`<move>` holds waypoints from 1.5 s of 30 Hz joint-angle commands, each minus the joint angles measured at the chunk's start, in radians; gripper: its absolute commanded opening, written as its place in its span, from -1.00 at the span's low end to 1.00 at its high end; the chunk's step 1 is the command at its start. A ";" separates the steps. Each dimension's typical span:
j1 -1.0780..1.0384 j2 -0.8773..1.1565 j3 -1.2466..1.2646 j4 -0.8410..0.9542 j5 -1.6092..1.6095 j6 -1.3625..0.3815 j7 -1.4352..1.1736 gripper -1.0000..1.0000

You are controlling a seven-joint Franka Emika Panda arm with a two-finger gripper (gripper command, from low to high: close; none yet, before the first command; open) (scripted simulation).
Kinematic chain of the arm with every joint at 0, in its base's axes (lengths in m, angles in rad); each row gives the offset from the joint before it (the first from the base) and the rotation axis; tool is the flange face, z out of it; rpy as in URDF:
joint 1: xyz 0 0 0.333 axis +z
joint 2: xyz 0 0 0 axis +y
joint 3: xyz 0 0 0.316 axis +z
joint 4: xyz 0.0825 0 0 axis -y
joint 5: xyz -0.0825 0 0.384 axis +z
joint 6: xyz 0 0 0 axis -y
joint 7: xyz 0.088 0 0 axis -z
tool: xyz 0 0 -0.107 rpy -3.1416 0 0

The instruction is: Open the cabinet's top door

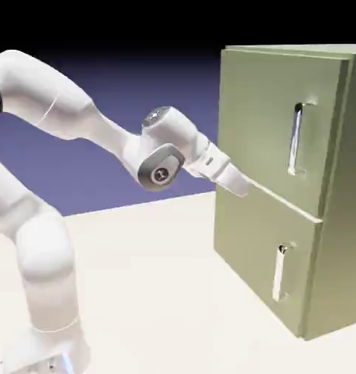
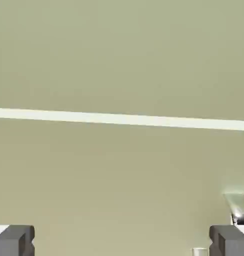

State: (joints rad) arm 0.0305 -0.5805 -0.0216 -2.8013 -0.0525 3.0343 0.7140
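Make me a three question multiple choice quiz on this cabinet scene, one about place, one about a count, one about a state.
1. Where is the white arm's gripper?
A. At the seam between the doors
B. On the long handle
C. Above the cabinet

2. How many silver bar handles does the olive-green cabinet show?
A. One
B. Two
C. Three

3. The taller top door is:
A. Swung open
B. Shut flush
C. Removed

Answers: 1 A, the fingers point at the seam. 2 B, one long handle, one short handle. 3 B, the panel lies flat.
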 commanded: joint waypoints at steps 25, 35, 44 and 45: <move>0.384 -0.218 -0.448 0.179 -1.087 -0.057 -0.560 0.00; 0.538 -0.305 -0.627 0.251 -1.522 -0.080 -0.783 0.00; 0.676 -0.383 -0.788 0.316 -1.914 -0.100 -0.985 0.00; 0.691 -0.392 -0.806 0.323 -1.957 -0.102 -1.007 0.00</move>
State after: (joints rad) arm 0.7218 -0.9722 -0.8272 -2.4785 -2.0095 2.9319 -0.2930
